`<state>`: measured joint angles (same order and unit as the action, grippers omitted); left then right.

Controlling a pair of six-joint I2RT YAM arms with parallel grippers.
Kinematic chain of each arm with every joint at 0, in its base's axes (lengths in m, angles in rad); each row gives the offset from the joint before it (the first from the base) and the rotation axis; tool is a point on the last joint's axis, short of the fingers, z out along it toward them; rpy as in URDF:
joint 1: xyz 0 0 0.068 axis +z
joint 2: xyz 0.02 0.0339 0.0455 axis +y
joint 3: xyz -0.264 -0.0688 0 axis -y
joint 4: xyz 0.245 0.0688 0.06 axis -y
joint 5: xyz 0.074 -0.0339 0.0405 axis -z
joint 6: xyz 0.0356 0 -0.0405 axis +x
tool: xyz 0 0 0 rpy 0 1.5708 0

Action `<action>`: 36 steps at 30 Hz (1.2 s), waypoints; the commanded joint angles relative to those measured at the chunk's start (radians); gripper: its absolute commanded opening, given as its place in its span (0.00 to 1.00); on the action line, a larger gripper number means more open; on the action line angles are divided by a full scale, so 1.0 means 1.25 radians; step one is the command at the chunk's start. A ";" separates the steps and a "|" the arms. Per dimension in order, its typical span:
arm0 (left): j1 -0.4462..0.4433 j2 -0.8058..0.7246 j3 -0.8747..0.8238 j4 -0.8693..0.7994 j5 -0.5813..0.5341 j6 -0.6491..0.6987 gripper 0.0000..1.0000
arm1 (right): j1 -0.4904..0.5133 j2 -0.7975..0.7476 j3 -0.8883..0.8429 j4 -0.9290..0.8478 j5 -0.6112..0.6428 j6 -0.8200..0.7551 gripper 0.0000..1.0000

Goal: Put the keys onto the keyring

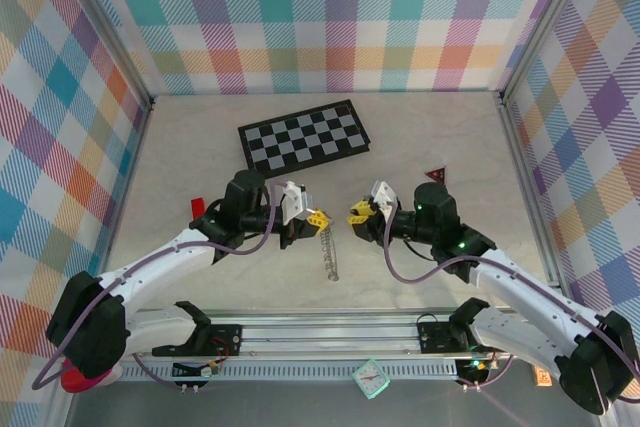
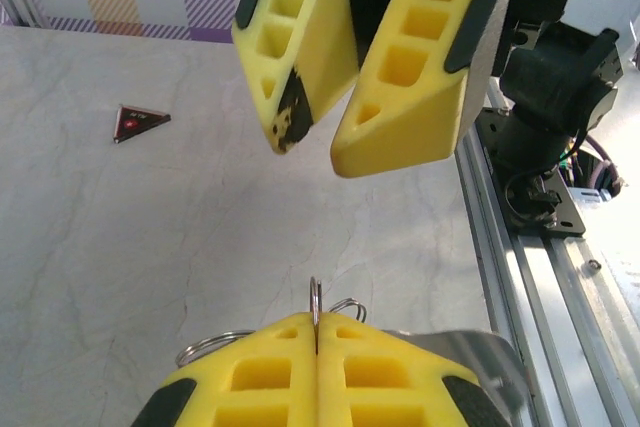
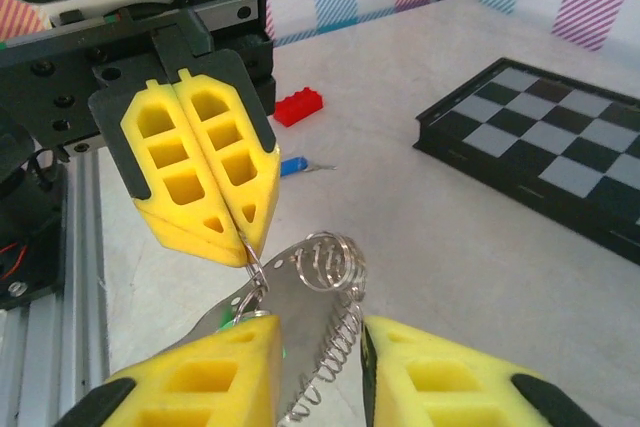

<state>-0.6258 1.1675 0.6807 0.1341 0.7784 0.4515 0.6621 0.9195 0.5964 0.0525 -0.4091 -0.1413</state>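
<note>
The keyring [image 1: 328, 252] hangs as a thin silver chain of rings between the two grippers above the table. My left gripper [image 1: 318, 217] is shut on one thin silver ring [image 2: 315, 299] of it, and more loops [image 2: 345, 305] show behind its fingertips. My right gripper [image 3: 320, 325] faces it with its jaws apart. The keyring's coiled rings [image 3: 330, 259] and a flat silver strip [image 3: 300, 327] lie beyond that gap. A bit of green [image 3: 228, 322] shows by its left finger. The blue key [image 3: 293, 166] lies on the table beyond.
A black-and-white chessboard [image 1: 305, 134] lies at the back centre. A dark red triangle [image 1: 435, 175] sits to the right and a small red block [image 1: 197, 206] to the left. The aluminium rail [image 1: 330, 332] runs along the near edge.
</note>
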 commanded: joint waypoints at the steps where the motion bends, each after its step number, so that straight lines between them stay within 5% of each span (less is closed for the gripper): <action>1: -0.005 -0.024 -0.006 0.064 0.045 0.043 0.00 | 0.000 0.026 0.009 0.052 -0.075 0.005 0.25; 36: -0.005 -0.020 -0.011 0.097 0.094 0.014 0.00 | 0.032 0.159 0.079 0.080 -0.165 -0.044 0.14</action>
<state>-0.6258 1.1618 0.6746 0.1879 0.8322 0.4648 0.6952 1.1061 0.6605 0.0914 -0.5781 -0.1986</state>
